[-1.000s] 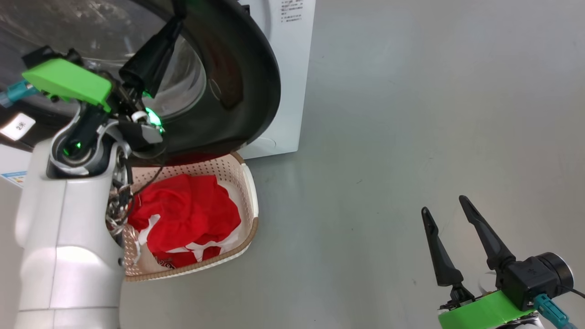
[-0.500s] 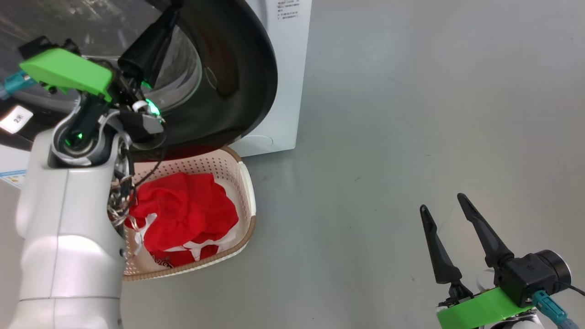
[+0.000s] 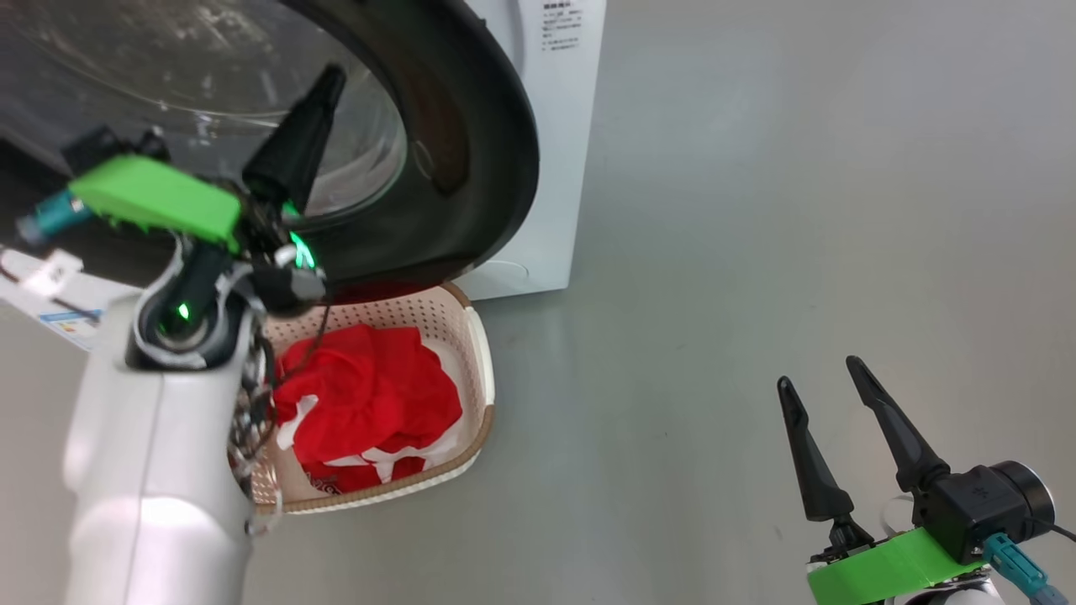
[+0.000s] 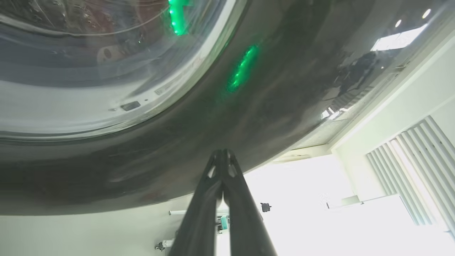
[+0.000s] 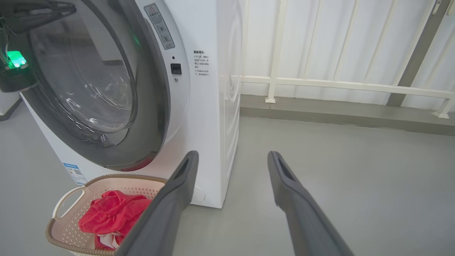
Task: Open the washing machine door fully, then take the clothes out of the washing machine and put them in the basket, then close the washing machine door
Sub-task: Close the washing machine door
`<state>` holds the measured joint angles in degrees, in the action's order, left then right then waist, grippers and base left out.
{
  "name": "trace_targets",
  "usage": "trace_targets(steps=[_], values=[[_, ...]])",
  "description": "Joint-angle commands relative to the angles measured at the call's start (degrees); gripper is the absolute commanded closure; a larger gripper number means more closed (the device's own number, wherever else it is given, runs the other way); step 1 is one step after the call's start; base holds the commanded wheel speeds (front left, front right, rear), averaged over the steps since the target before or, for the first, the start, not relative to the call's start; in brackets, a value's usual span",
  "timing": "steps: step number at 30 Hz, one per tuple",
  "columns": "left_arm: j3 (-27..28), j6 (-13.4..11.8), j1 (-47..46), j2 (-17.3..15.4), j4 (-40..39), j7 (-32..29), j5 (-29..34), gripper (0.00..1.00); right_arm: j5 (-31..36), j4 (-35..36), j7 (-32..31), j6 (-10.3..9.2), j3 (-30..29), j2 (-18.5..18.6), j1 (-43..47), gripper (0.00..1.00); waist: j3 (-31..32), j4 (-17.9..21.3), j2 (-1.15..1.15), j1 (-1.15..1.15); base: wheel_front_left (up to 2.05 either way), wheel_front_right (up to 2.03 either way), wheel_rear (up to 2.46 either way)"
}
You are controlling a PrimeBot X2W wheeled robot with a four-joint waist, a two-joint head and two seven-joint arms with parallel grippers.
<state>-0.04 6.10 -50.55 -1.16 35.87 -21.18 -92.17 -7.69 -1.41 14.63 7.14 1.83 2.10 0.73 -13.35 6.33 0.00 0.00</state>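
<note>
The washing machine point(image 3: 551, 168) is a white box, also seen in the right wrist view point(image 5: 209, 106). The washing machine door point(image 3: 487, 160) has a glossy black rim and a glass bowl, and it stands swung open, out from the machine's front point(image 5: 153, 106). My left gripper point(image 3: 332, 76) is shut and empty, its fingertips point(image 4: 222, 156) just off the door's black rim point(image 4: 160, 167). The cream basket point(image 3: 481, 370) sits on the floor below the door and holds the red clothes point(image 3: 370, 403). My right gripper point(image 3: 820, 374) hangs open and empty at the lower right, apart from everything point(image 5: 233, 156).
Grey floor point(image 3: 756, 210) stretches to the right of the machine and basket. A white railing point(image 5: 337, 85) runs along the wall behind. My pale left forearm point(image 3: 160, 470) covers the basket's left side. The basket point(image 5: 67, 199) and clothes point(image 5: 110, 213) show low left in the right wrist view.
The head camera has shifted, sliding the whole picture right and down. My left gripper stays shut at the door, its tip drawn back a little from it. The right gripper has not moved.
</note>
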Motion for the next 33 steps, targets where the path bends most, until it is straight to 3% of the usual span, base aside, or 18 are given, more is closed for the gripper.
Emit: trace_targets(steps=[1, 6, 7, 8, 9, 10, 15, 33], values=[[1.0, 0.1, 0.5, -1.8, -2.1, 0.5, 1.0, 1.00, -0.8, 1.2, 0.4, 0.35, 1.0, 0.8, -1.0, 0.00, 0.7, -0.7, 0.00, 0.00, 0.00, 0.00, 0.00], [-0.9, -0.8, 6.4, -1.8, -7.8, 3.4, 3.5, 1.00, -0.8, 1.0, 0.4, 0.35, 0.6, 0.8, -0.3, 0.00, 2.4, -2.0, 0.00, 0.00, 0.00, 0.00, 0.00], [-1.2, -1.1, 7.7, -1.8, -9.1, 4.2, 4.3, 0.80, -0.8, 0.9, 0.4, 0.35, 0.5, 0.8, -0.2, 0.00, 2.8, -2.2, 0.00, 0.00, 0.00, 0.00, 0.00], [-1.6, -1.2, 9.1, -1.8, -10.5, 4.7, 5.0, 0.55, -0.8, 0.9, 0.4, 0.35, 0.5, 0.8, -0.1, 0.00, 3.2, -2.4, 0.00, 0.00, 0.00, 0.00, 0.00], [-1.8, -1.7, 10.6, -1.8, -11.9, 5.2, 5.2, 0.20, -0.7, 0.8, 0.4, 0.35, 0.5, 0.8, 0.0, 0.00, 3.7, -2.5, 0.00, 0.00, 0.00, 0.00, 0.00], [-1.8, -2.2, 12.1, -1.8, -13.4, 5.9, 5.5, 0.00, -0.7, 0.7, 0.4, 0.35, 0.6, 0.8, 0.2, 0.00, 4.1, -2.5, 0.00, 0.00, 0.00, 0.00, 0.00], [-2.3, -3.8, 19.8, -2.5, -20.2, 11.2, 10.6, 0.00, -0.4, 0.3, 0.4, 0.35, 0.6, 0.8, 1.0, 0.00, 6.7, -2.8, 0.00, 0.00, 0.00, 0.00, 0.00], [-10.4, -6.8, 35.0, -11.7, -31.5, 33.6, 45.1, 0.00, 0.4, 0.8, 0.4, 0.35, -0.8, 0.8, 2.5, 0.00, 11.6, -4.0, 0.00, 0.00, 0.00, 0.00, 0.00]])
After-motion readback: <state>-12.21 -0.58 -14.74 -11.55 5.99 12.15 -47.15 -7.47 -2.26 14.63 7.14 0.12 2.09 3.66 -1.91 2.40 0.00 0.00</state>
